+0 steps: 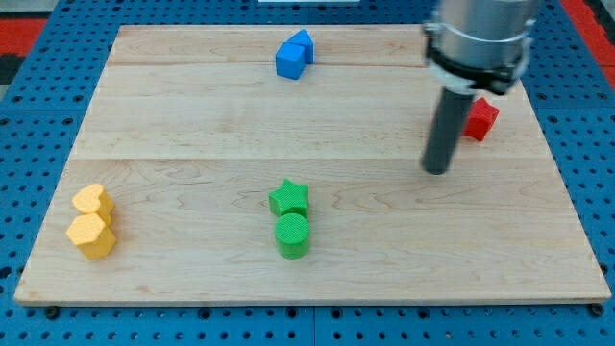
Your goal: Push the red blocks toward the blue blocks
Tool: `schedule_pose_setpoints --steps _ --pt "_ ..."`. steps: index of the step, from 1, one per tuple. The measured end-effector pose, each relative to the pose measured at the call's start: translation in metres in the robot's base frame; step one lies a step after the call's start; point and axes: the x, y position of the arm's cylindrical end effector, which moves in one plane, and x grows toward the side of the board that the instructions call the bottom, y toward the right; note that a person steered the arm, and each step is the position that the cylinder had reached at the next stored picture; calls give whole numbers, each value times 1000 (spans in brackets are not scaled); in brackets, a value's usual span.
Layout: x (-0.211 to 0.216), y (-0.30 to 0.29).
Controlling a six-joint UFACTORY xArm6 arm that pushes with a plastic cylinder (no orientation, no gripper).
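Rod-shaped and dark, the tool hangs down from a grey cylindrical arm housing [479, 43] at the view's upper right, and its tip [437, 171] sits on the pale wooden tabletop [192, 125]. Being a plain straight rod, the tool has no parts to spread or press together, and it pinches nothing. The tip rests on bare wood, just to the view's left of and a little below the red plastic block [480, 118], close to it but with no visible contact. The rod and housing cover part of that red block, but most of it shows, with several star points.

Two blue plastic blocks [295, 54] lie well apart from the red one, near the view's top edge around the middle of the tabletop. They touch each other, one set slightly behind the other, and both look blocky and angular.

A green star-shaped block [289, 198] sits low in the middle of the tabletop, with a green round cylinder block [292, 235] touching it just below. At the view's lower left, a yellow heart-shaped block [92, 202] sits just above a yellow hexagonal block [91, 235], the two touching.

Blue perforated pegboard [38, 106] surrounds the tabletop on all sides.
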Motion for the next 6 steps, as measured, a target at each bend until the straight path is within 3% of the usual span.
schedule_pose_setpoints --steps 1,2,3,4,6 --pt "-25 107" --pt "-38 100" --pt "-73 58" --pt "-74 -4" --pt "-76 -72"
